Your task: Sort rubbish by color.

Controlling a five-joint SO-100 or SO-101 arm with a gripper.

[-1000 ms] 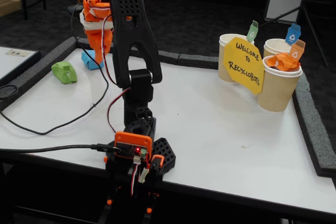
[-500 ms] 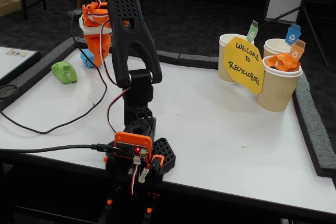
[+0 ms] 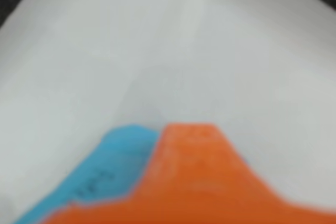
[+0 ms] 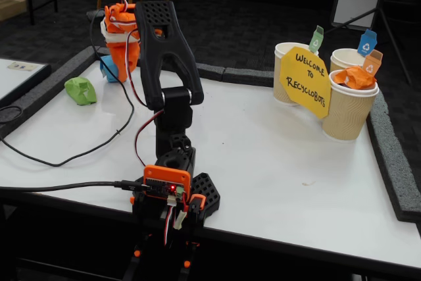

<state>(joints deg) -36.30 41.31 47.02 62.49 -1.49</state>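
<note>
1. Jaws [image 4: 117, 70] lowered at the far left of the counter in the fixed view, right at the light blue wad [image 4: 106, 67]; open or closed on it, impossible to tell, since the orange wrist and the black upper arm [image 4: 164, 44] hide the tips.
2. Blurred in the wrist view: an orange finger [image 3: 194, 177] filling the bottom, the light blue wad [image 3: 113, 166] touching its left side, white counter [image 3: 210, 51] beyond.
3. White counter [image 4: 276, 162] edged with dark grey foam strips [image 4: 391, 156]; dark carpet, yellow chair legs and a white board leaning at the back of the room.
4. Lime green wad [image 4: 80, 90] lying on the counter near the left edge, just apart from the blue one.
5. Orange wad [image 4: 354, 77] sitting in the nearest of three beige ribbed cups [image 4: 348, 113] at the far right; a yellow sign [image 4: 306, 82] reading "Welcome to Recyclobots" covering parts of the cups.
6. Black cable [image 4: 59, 156] trailing across the left of the counter to the arm's base [image 4: 172, 192], cut off at the left border.
7. Compared with a second ago: wrist swung slightly left and back, less of the blue wad showing; green wad, cups and sign unmoved.
</note>
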